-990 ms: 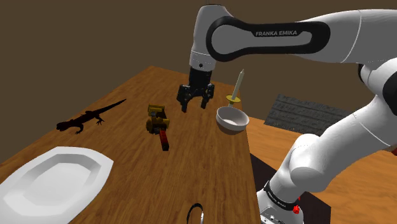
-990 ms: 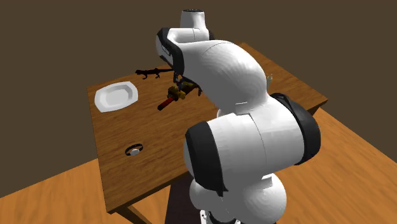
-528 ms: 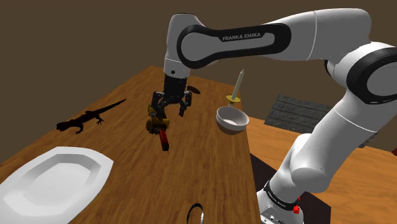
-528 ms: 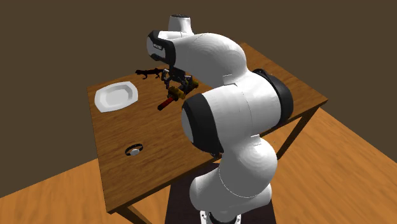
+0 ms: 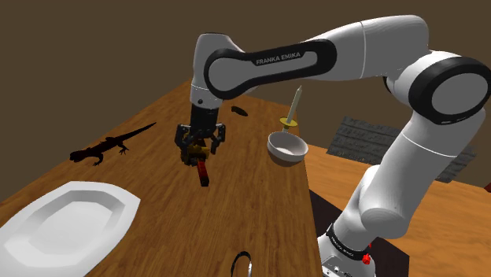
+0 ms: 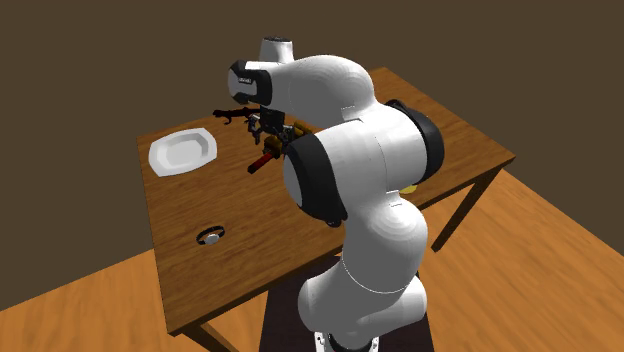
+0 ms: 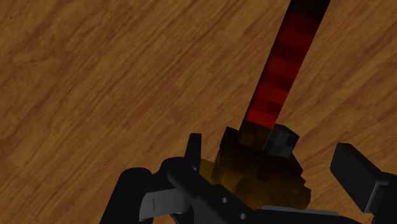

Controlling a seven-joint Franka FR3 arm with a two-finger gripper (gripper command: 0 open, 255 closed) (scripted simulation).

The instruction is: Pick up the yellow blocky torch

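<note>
The white arm point(image 5: 275, 59) arches over and points straight down, pincer point(image 5: 199, 145) spread astride the blocky torch point(image 5: 202, 168) at its yellow head; wood-grain tabletop point(image 5: 252, 208), plain brown wall point(image 5: 79, 47) on the far side.

We see a white Franka arm point(image 5: 370, 39) w/ fat, rounded, glossy links. Black bands wrap the joints, e.g. the elbow ring point(image 5: 444, 86). A black inlay along one link carries white "FRANKA EMIKA" lettering point(image 5: 287, 57). The base collar point(image 5: 346, 245) is dark w/ a small red spot & tiny white marks. The gripper point(image 5: 200, 143) is all black; its body shows small round screw holes point(image 7: 224, 200) & a pale grey plate point(image 7: 167, 202).
</note>
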